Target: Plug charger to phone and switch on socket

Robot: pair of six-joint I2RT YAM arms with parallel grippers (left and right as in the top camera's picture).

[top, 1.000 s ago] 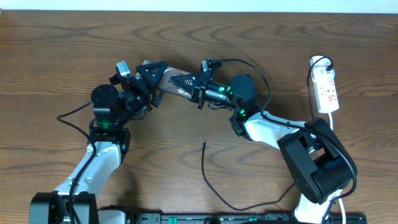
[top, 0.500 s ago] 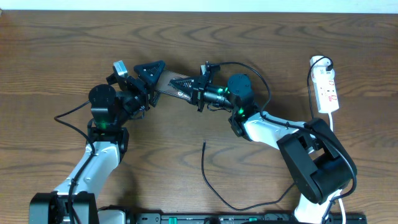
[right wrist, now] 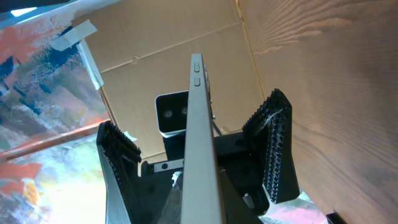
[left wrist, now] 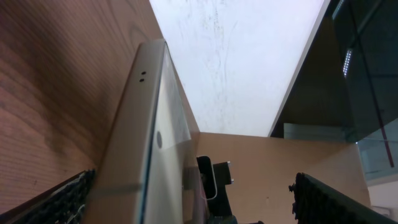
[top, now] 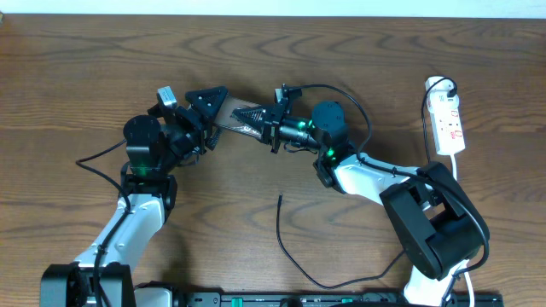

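Phone [top: 235, 115] sits edge-on between the arms, with right gripper [top: 263, 119] clamped on one end. Left gripper [top: 212, 115] has its jaws wide apart around the other end (no grip). Over the last second both arms have shifted slightly. Charger's free end lies unplugged on the table and the socket [top: 449, 124] is untouched.

The phone [top: 235, 118] lies behind the charger [top: 279, 223] – the socket [top: 449, 124] well apart to their right
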